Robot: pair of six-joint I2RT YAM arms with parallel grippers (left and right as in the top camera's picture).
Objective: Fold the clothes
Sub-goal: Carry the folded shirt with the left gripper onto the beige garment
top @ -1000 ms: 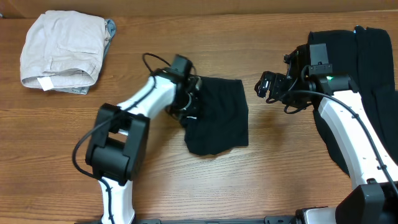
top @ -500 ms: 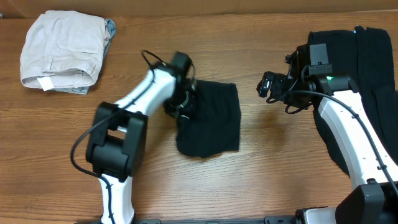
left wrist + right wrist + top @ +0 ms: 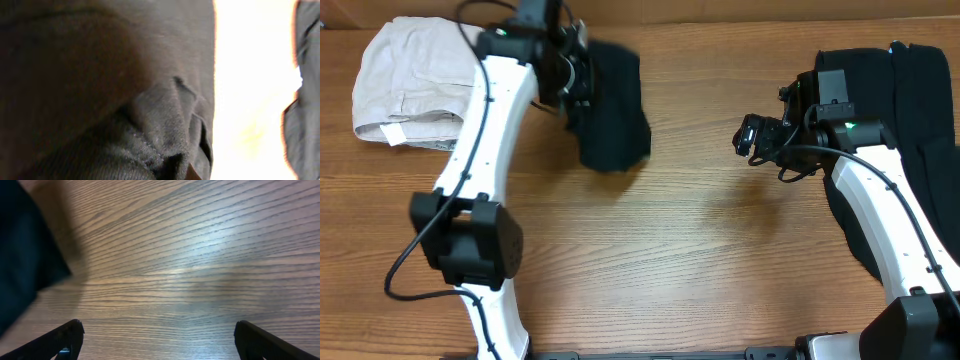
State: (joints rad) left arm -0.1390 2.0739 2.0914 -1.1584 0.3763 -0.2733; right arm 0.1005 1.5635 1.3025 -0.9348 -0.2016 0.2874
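Nearest you, well to the right of the beige stack (image 3: 420, 75), your right gripper (image 3: 744, 137) is hovering over bare table (image 3: 650, 260). Its fingers are spread wide and gripping nothing. That arm is bending in from beside the black pile (image 3: 920, 150), which is lying farthest right of the stack.

Farther back, just right of the beige stack, your left gripper (image 3: 570, 75) is holding the black garment (image 3: 615, 110) up off the wood. It looks clenched on a bunched fold, though cloth is filling the wrist view and hiding the fingers. The arm is stretching long, with the wrist turned sideways.

You are dealing with thin, light, limp cloth that is drooping from one pinch, so it will likely slump when set down. Take it at a hem or corner, not mid-panel.
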